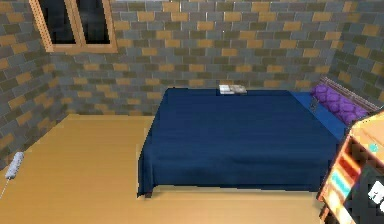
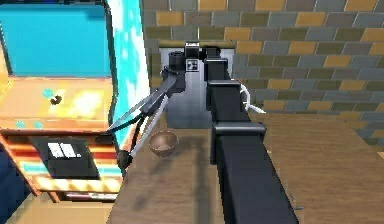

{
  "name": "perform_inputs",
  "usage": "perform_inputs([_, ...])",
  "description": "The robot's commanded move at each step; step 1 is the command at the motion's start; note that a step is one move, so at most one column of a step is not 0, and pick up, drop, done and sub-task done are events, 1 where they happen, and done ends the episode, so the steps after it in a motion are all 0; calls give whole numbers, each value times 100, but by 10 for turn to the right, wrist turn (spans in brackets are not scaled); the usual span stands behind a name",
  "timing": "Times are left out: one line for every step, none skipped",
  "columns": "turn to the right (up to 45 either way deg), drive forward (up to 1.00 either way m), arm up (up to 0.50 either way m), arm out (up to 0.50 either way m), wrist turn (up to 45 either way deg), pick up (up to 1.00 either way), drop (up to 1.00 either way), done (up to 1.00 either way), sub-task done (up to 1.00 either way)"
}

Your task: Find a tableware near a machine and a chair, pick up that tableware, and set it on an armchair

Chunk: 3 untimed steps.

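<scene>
Hanging over a wooden table [image 2: 165, 195], the gripper [image 2: 119, 144] sits at the end of the dark arm [image 2: 245, 160], with an arcade machine [image 2: 60, 100] close beside it. The brown bowl [image 2: 163, 143] stands on the table just beside the gripper, toward the arm. Whether the gripper holds anything, I cannot tell.

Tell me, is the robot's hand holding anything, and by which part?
I cannot tell: the gripper ends near a brown bowl resting on the tabletop.

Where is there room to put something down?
The blue bed is mostly bare, between the flat thing at its far edge and the purple pillow. The wooden tabletop right of the arm is free. Around the brown bowl it's crowded.
</scene>
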Motion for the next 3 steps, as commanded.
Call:
perform_inputs([0, 0, 0, 0, 450, 0, 0, 0, 0])
perform_inputs([0, 0, 0, 0, 450, 0, 0, 0, 0])
perform_inputs([0, 0, 0, 0, 210, 0, 0, 0, 0])
